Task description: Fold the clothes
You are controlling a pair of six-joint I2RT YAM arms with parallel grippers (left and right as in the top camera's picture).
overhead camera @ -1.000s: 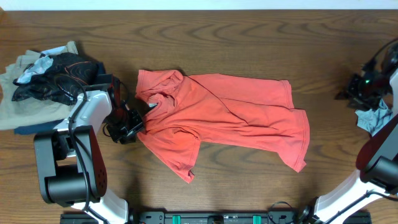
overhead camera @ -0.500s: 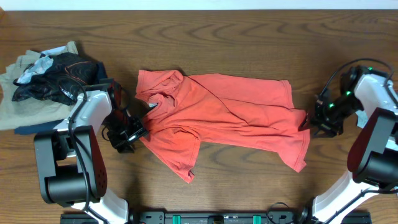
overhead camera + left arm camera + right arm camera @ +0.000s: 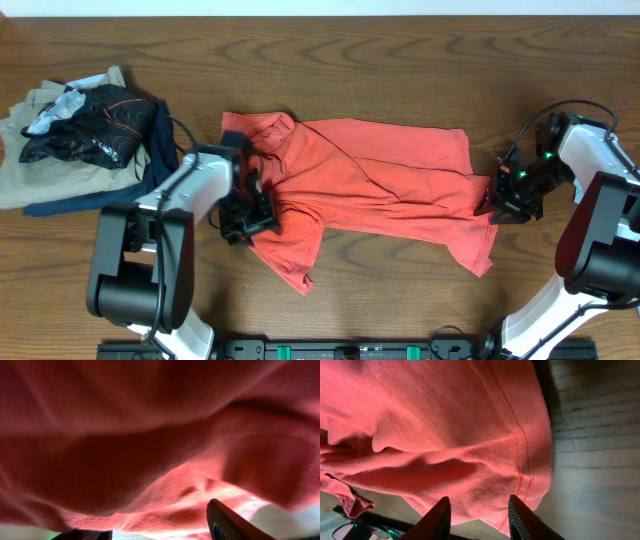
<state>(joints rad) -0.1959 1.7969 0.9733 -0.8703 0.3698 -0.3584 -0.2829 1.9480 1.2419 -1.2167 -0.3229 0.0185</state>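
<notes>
The clothes to fold are a coral-red T-shirt [image 3: 370, 180], lying spread and rumpled across the middle of the table. My left gripper [image 3: 247, 215] sits low on its left sleeve. In the left wrist view the red fabric [image 3: 150, 435] fills the frame, and the gripper [image 3: 160, 520] has its jaws apart with cloth bunched in front of them. My right gripper [image 3: 497, 203] is at the shirt's right edge. In the right wrist view it [image 3: 479, 502] is open, its fingers straddling the stitched hem of the shirt [image 3: 420, 425].
A pile of other garments [image 3: 80, 135], beige, black and navy, lies at the far left of the wooden table [image 3: 400, 50]. Both arm bases stand at the near edge, left and right.
My left gripper slid right from the bare table onto the shirt's left sleeve and opened wider. My right arm swung in from the far right to the shirt's right hem, its jaws narrowing.
</notes>
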